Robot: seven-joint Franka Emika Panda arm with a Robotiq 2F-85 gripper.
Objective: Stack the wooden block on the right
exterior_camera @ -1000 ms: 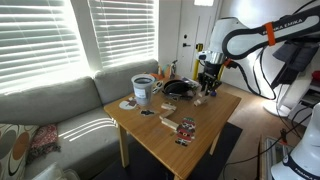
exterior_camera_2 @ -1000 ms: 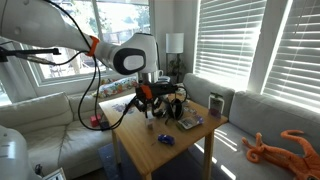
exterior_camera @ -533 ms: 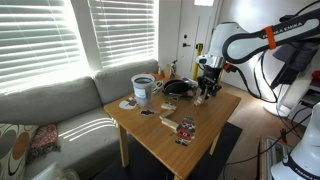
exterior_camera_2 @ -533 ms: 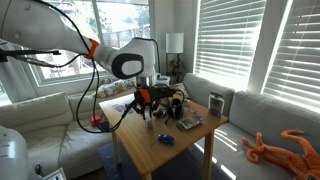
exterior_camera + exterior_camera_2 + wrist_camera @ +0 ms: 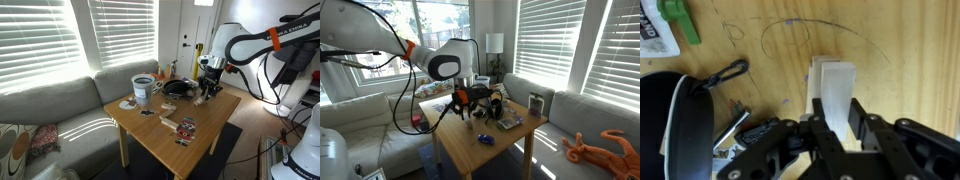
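Note:
In the wrist view a pale wooden block (image 5: pixel 836 92) stands upright between my gripper's (image 5: pixel 843 122) two black fingers, which press on both its sides. A second pale block (image 5: pixel 818 74) shows just behind and to the left of it, touching it, on the wooden table (image 5: pixel 900 40). In both exterior views the gripper (image 5: pixel 208 89) (image 5: pixel 470 108) hangs low over the table, pointing down. The held block shows as a small pale shape in both of these views.
A black bowl or pan (image 5: pixel 178 88) and a white bucket (image 5: pixel 143 90) stand near the gripper. Cards and small items (image 5: pixel 186 128) lie mid-table. In the wrist view, a black object (image 5: pixel 680 120) lies left of the jaws and a green piece (image 5: pixel 675 20) lies at the top left.
The gripper has sunk slightly toward the table at the same spot; nothing else has moved.

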